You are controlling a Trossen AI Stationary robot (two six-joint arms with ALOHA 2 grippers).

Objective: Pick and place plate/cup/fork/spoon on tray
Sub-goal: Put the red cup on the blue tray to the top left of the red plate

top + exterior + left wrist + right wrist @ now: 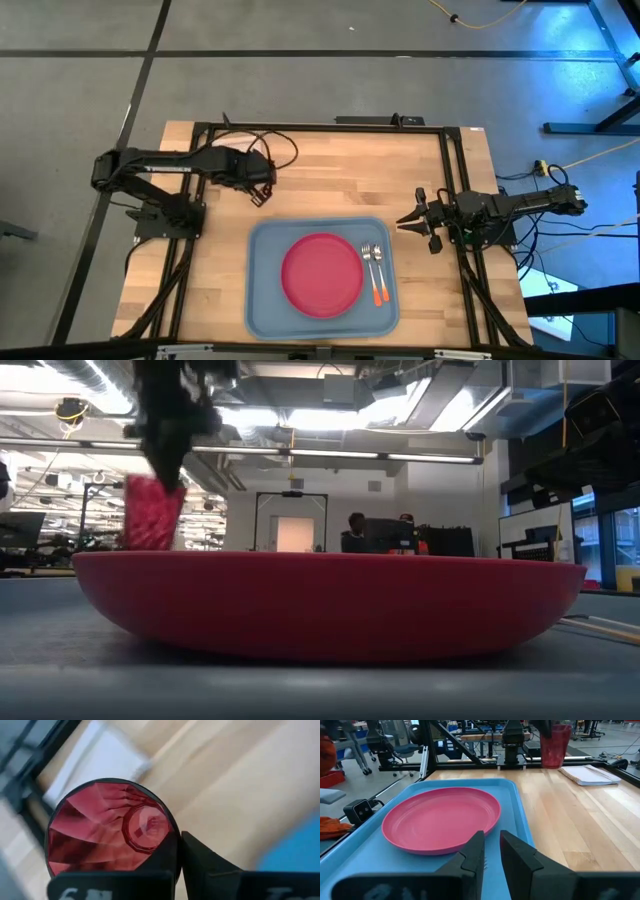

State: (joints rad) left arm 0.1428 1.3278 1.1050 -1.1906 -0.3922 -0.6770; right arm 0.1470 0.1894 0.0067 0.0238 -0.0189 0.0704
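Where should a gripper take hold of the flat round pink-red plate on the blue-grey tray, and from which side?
Grip the plate by its upturned rim, one finger above and one beneath; it is too wide and flat otherwise. Probably come from the left arm's side, where the tray is bare; the orange-handled fork and spoon lie on the other side.

From above, the cup (258, 197) is hidden under the left gripper (262, 190). In the low view the plate (330, 605) partly blocks the fork and spoon (parts show at the right edge), and the cup there is motion-blurred. The pale folded rectangle (95, 765) is blurred.
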